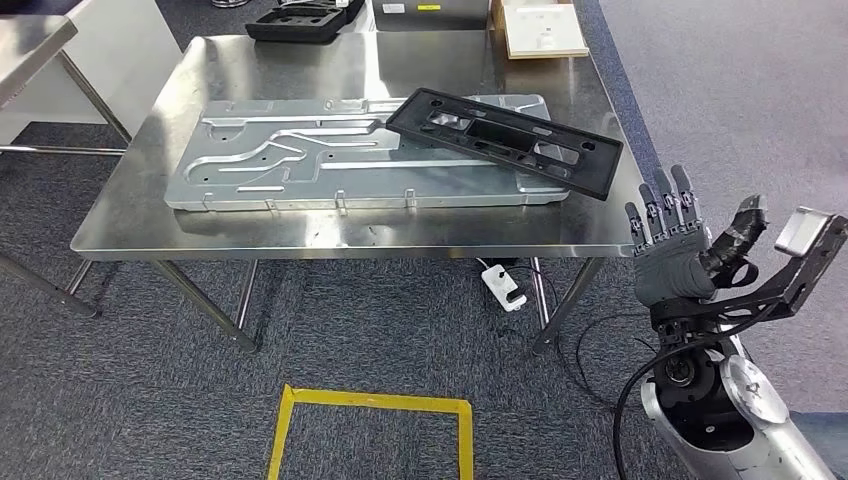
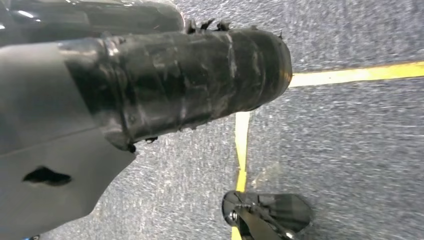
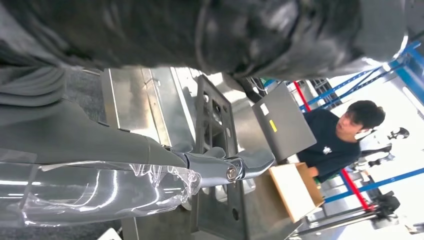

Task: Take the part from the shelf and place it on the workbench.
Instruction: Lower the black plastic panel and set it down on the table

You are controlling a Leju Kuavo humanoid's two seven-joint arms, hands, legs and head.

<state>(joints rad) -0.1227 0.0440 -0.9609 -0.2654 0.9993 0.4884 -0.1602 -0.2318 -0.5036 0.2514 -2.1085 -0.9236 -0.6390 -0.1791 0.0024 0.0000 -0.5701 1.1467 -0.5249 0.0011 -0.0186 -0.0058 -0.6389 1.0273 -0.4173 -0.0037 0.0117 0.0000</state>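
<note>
Lying across the right end of a large silver plate [image 1: 350, 150] on the steel workbench [image 1: 300, 235], the black part [image 1: 505, 140] is a flat frame with cut-out openings, tilted at an angle to the plate's long edge. The right hand [image 1: 680, 250] is raised off the table's right corner, well apart from the part, fingers straight and spread, thumb out to the side, holding nothing. The left hand [image 2: 150, 95] hangs over grey carpet and yellow floor tape [image 2: 350, 75]; whether its fingers are spread or closed cannot be told. At the far edge of the bench sit a black tray [image 1: 300, 20] and a cardboard box [image 1: 540, 28]; their contents are unclear. A person [image 3: 345, 135] stands beyond the bench.
</note>
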